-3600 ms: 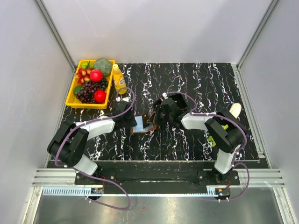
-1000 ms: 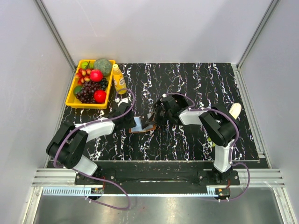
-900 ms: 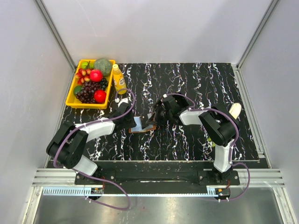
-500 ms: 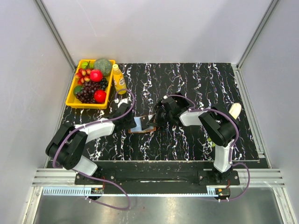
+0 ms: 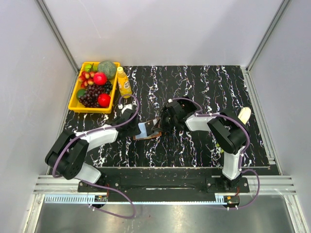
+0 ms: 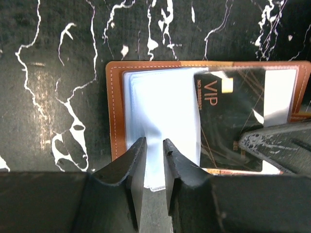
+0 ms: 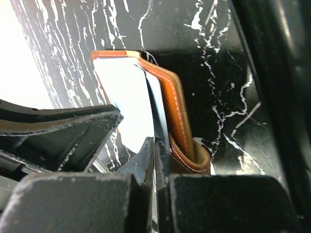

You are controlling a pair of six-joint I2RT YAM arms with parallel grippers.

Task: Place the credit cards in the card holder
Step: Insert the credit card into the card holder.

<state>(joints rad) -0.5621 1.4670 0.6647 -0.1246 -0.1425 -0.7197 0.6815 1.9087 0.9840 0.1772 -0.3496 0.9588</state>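
The brown leather card holder (image 5: 145,133) lies open on the black marble table between both grippers. In the left wrist view its stitched edge (image 6: 116,111) frames clear sleeves, and a black VIP card (image 6: 233,121) lies over its right half. My left gripper (image 6: 154,143) sits over the clear sleeve with its jaws a narrow gap apart; it also shows from above (image 5: 135,127). My right gripper (image 7: 155,144) is shut on the thin edge of the card (image 7: 156,116), right beside the raised leather cover (image 7: 177,121). It meets the holder from the right (image 5: 157,127).
A yellow tray (image 5: 73,99) of fruit stands at the back left with a yellow bottle (image 5: 123,82) beside it. A banana (image 5: 244,115) lies at the right, near the right arm. Grey walls enclose the table.
The right gripper is still against the holder with the card. The left gripper has edged slightly to the front left. The holder has barely shifted.
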